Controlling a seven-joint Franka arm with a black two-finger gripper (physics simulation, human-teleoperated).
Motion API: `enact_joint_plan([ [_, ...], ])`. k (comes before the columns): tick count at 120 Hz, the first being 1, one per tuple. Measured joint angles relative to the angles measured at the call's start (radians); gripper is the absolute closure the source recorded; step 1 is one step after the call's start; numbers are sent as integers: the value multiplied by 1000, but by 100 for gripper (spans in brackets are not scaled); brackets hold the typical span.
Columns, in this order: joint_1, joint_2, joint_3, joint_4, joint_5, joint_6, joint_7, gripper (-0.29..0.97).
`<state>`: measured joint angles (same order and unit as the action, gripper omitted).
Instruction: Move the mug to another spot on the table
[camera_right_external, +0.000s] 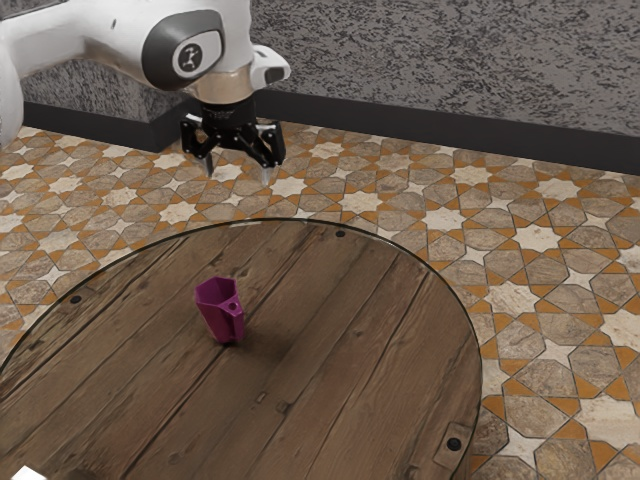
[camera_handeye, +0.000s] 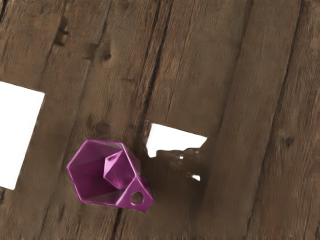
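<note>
A purple faceted mug (camera_right_external: 220, 310) stands upright on the round wooden table (camera_right_external: 330, 400), a little toward the exterior view's left of the table's middle, its handle facing the front right. In the wrist view the mug (camera_handeye: 107, 172) is seen from above, mouth open, handle with a small hole. My black gripper (camera_right_external: 238, 165) hangs high above the table, well above and behind the mug, fingers spread open with nothing between them.
The table has a rim with bolts, and its far edge curves below the gripper. Patterned tile floor (camera_right_external: 500, 230) surrounds it, with a dark stone wall behind. Bright white patches (camera_handeye: 175, 140) lie on the wood near the mug.
</note>
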<state>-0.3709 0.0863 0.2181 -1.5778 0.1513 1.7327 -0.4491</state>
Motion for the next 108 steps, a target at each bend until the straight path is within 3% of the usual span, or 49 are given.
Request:
enact_joint_plan([
  [24,4,24,4,-30,-2,10,15,0],
  [46,-11,12,12,-214,-49,84,-27,0],
  [83,-18,-18,45,-442,-79,254,-242,0],
  [108,-7,12,94,-507,-113,397,-390,0],
])
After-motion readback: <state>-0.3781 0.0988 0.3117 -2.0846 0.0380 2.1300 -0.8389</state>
